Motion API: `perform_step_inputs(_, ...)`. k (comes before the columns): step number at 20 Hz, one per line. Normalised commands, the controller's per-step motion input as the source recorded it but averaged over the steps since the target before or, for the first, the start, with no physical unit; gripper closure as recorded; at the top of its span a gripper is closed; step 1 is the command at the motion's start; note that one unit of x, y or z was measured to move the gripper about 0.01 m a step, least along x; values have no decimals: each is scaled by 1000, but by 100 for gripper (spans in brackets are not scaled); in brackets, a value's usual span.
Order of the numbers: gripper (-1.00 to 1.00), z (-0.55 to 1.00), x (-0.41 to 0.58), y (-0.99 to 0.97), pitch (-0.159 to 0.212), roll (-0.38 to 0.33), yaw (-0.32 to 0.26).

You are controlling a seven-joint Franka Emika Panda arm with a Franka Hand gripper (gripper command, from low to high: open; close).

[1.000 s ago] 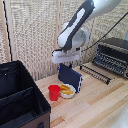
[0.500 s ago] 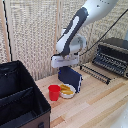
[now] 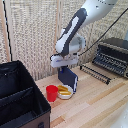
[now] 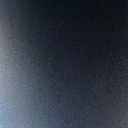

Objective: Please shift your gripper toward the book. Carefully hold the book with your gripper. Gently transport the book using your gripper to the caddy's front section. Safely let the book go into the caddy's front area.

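Note:
A dark navy book (image 3: 67, 79) stands upright on the wooden table, held at its top edge by my white gripper (image 3: 64, 66), which is shut on it. One finger shows in front of the book. The black caddy (image 3: 20, 102) stands at the exterior view's left, open on top, with a divider wall splitting it into compartments; the book is well to the right of it. The wrist view is filled by the book's dark blue cover (image 4: 64, 64), blurred and very close.
A red cup (image 3: 51, 93) and a white bowl with yellow contents (image 3: 64, 92) sit just below and left of the book. A dark toaster oven (image 3: 113, 56) with a pulled-out rack (image 3: 95, 73) stands at the exterior view's right. A bamboo screen backs the table.
The arm has lowered slightly and edged toward the exterior view's left. The cup and bowl have shifted slightly left; the caddy has stayed in place.

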Motion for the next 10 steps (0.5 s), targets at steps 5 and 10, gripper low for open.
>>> perform_step_inputs(5, 100, 145, 95, 24, -16, 30, -31)
perform_step_inputs(10, 100, 828, 318, -5, 81, 96, -2)
